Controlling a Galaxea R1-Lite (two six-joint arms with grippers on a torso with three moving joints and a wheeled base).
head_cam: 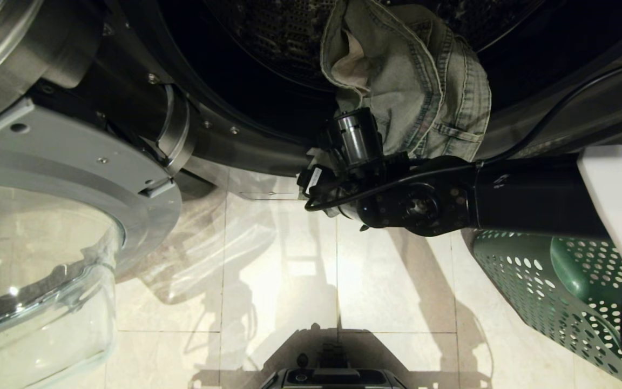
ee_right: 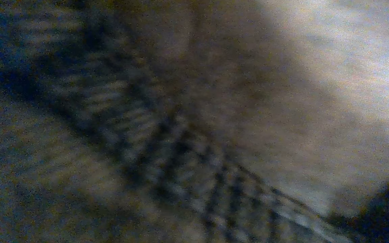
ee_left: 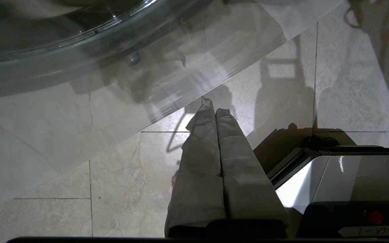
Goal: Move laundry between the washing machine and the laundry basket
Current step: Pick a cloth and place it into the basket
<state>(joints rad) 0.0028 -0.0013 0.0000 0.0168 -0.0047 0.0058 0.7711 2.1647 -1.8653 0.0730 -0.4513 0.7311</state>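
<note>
The laundry (head_cam: pixel 413 81) — a faded grey-green denim garment with stitched seams — hangs bunched at the lower lip of the washing machine (head_cam: pixel 246 146), part of it over the dark drum mouth and part draped down over the front rim. Right in front of it the right arm reaches in from the robot's right side, its wrist pressed up against the cloth. The right gripper itself is mostly hidden under its own wrist in the head view, and its own wrist view is filled with close, blurred weave, so the frames do not show its fingers or whether they have any cloth between them; its jaws stand at their widest, and I cannot tell if that is an empty spread or a hold on a thick fold. The laundry basket (head_cam: pixel 527 281), dark green and full of round holes, sits on the tiled floor (head_cam: pixel 284 281) on the robot's right, below that arm, and no cloth shows in the part visible. The open glass door (head_cam: pixel 35 259) swings out on the left. The left gripper (ee_left: pixel 214 109) hangs parked over the floor, fingers pressed together on nothing. The step in hand looks like the hand-over at the drum mouth — the next move calls for settling the grip on the garment and keeping it clear of the door ring.
</note>
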